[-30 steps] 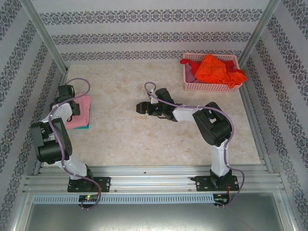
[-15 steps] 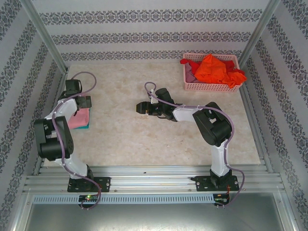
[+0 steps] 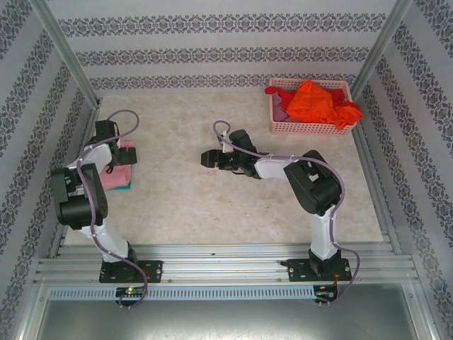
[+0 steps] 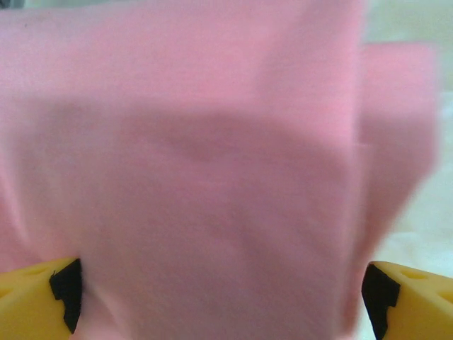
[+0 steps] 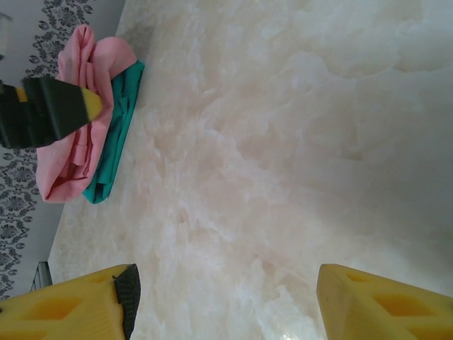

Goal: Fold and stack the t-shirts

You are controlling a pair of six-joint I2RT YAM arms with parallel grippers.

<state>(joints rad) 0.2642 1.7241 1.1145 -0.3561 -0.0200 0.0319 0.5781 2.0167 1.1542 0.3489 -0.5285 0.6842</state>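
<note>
Top external view: at the frame's left, my left pincer (image 3: 124, 152) gapes wide just over one folded light pink cloth t-shirt (image 3: 113, 177), which lies on one teal t-shirt (image 3: 126, 186). At centre, my right pincer (image 3: 205, 158) is partly open and holds nothing. At upper right, one pink plastic lattice basket (image 3: 304, 128) holds one orange t-shirt (image 3: 311, 99).

The left gripper (image 3: 125, 153) is hanging over the far end of the folded pink t-shirt (image 3: 115, 176), which is lying on a teal t-shirt (image 3: 125, 186) at the table's (image 3: 184, 205) left edge. The right gripper (image 3: 206, 158) is pointing left mid-table, and an orange t-shirt (image 3: 309, 99) is lying heaped in the pink basket (image 3: 304, 128) at the far right corner
</note>
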